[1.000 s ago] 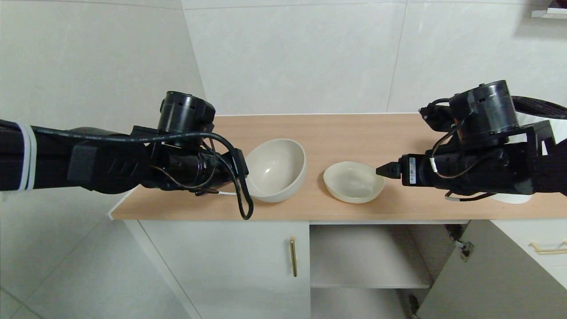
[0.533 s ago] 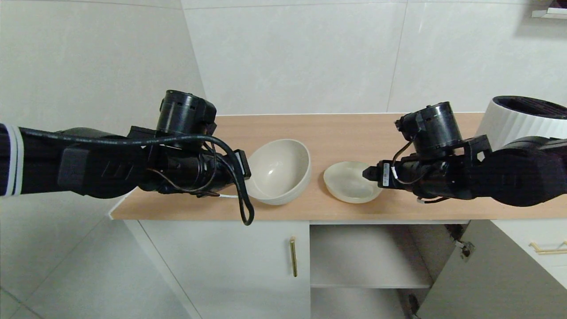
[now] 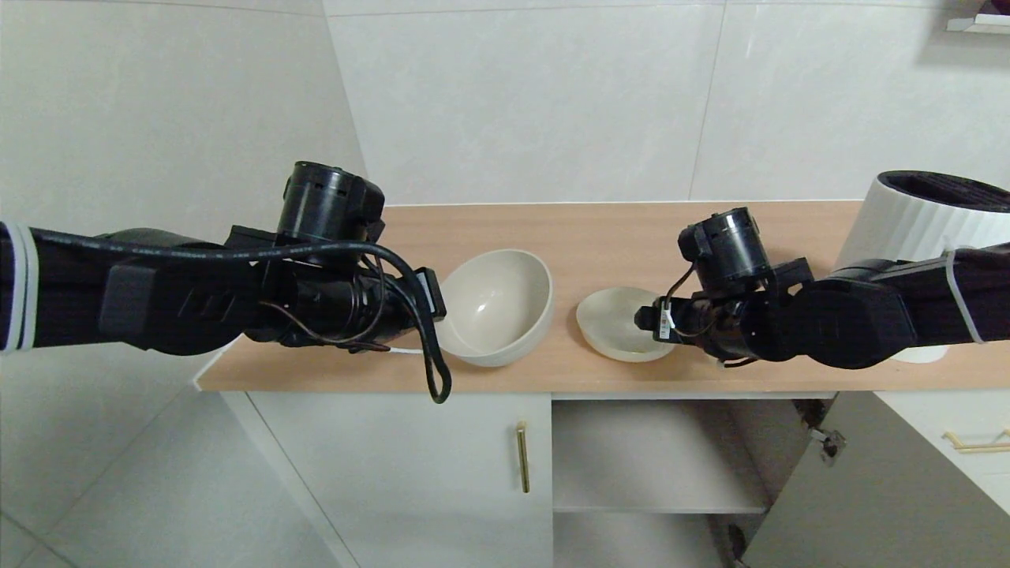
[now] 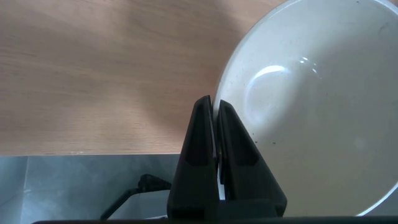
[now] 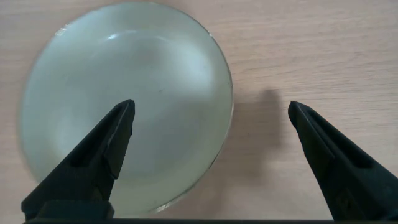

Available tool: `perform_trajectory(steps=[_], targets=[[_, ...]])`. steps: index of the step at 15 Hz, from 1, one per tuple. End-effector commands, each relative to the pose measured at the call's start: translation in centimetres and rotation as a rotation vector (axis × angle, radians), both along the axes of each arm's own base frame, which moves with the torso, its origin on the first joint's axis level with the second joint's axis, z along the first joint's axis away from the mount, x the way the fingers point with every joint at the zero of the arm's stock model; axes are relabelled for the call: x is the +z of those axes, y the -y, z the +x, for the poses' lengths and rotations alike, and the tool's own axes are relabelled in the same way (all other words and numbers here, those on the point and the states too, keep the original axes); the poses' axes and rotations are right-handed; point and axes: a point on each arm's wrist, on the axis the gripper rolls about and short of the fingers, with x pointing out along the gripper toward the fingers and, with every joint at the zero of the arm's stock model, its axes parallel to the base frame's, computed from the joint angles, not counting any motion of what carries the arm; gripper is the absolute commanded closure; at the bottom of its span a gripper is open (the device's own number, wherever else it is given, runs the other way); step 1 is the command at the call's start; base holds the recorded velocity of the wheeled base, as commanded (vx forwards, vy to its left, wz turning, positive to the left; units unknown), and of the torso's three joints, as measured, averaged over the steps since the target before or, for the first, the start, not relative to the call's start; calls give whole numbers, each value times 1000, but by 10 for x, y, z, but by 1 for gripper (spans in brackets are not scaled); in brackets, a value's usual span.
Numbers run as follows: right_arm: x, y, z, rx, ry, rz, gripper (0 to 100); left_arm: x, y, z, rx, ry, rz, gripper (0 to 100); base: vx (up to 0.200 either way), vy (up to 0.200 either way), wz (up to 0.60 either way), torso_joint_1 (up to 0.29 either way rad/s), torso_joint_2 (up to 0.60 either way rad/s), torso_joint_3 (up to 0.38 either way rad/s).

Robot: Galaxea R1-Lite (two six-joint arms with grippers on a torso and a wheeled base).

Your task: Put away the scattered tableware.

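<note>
Resting tilted, the large bowl [image 3: 497, 304] is rim-clamped by the left gripper [image 4: 214, 109]; the small bowl [image 5: 124, 99]'s rim is straddled by the spread right gripper [image 5: 210, 107].

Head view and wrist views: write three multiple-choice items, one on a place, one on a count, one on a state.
1. Where is the small bowl? A on the countertop; B on the cabinet shelf; C on the floor.
2. How many bowls show in the head view? A one; B two; C four.
3. How is the right gripper? A open; B shut on the small bowl; C shut on a spoon.
Key: 1 A, it rests on the wood. 2 B, the large bowl beside the small one. 3 A, its fingers stand wide apart astride the rim.
</note>
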Motion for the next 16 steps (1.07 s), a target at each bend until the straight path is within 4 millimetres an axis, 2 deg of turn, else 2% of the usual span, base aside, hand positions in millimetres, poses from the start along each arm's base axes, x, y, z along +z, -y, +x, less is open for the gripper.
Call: perform_trajectory(steps=[1, 3, 4, 13, 16], targets=[[-6, -1, 4, -3, -13, -8, 0, 1, 0, 0, 1, 1, -1, 100, 0, 0, 0, 0, 0, 0], [-7, 1, 5, -8, -14, -10, 0, 1, 0, -1, 2, 3, -1, 100, 0, 0, 0, 0, 0, 0], [-9, 1, 6, -8, -19, -11, 100, 1, 0, -1, 2, 3, -1, 100, 0, 0, 0, 0, 0, 0], [-4, 2, 4, -12, -9, 4, 100, 3, -2, -4, 1, 5, -3, 100, 0, 0, 0, 0, 0, 0], [16, 9, -7, -8, 25, 30, 100, 9, -7, -15, 0, 17, -7, 100, 0, 0, 0, 0, 0, 0]])
